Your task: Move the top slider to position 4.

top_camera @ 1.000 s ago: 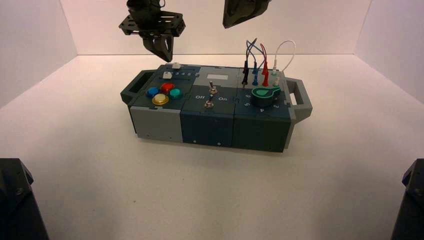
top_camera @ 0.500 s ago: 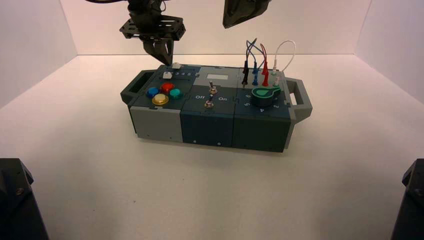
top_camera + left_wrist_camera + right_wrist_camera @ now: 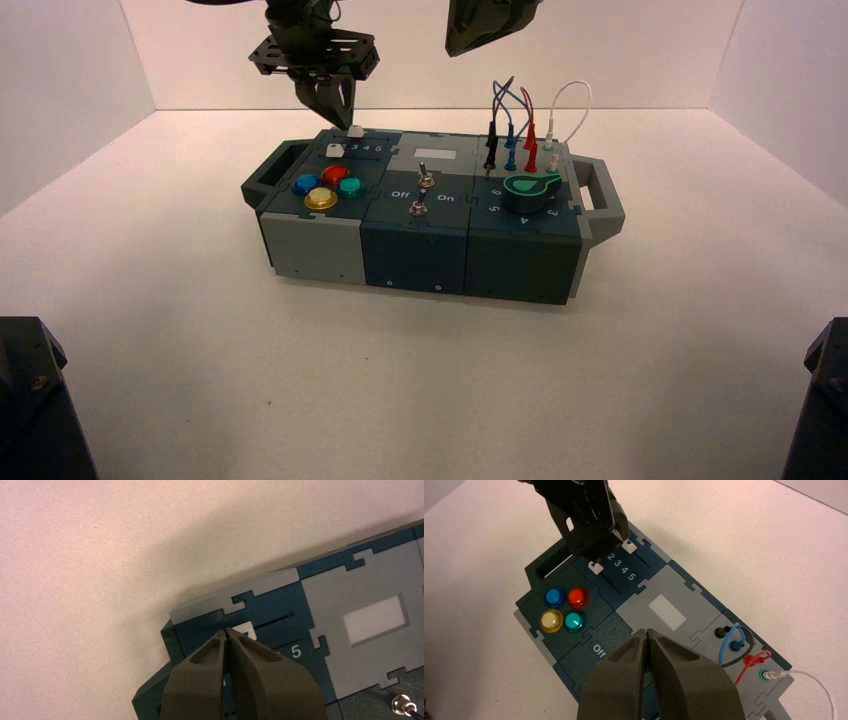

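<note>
Top slider (image 3: 356,131), a white knob, sits at the box's far left. Left gripper (image 3: 347,126), fingertips closed together, is right at its left side; whether they touch, I cannot tell. Nearer stands the lower white slider (image 3: 335,150). Rightward, white digits read 2, 3, 4 (image 3: 625,570), 5; then "Off" (image 3: 599,651). Right gripper (image 3: 647,632) waits closed above the box (image 3: 415,240).

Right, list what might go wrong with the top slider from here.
The left gripper's shut tips are beside the top slider, not around it, so a push could slip off or ride over the knob.

The slider's track runs on past the printed 4 toward the 5, so the push might overshoot.
</note>
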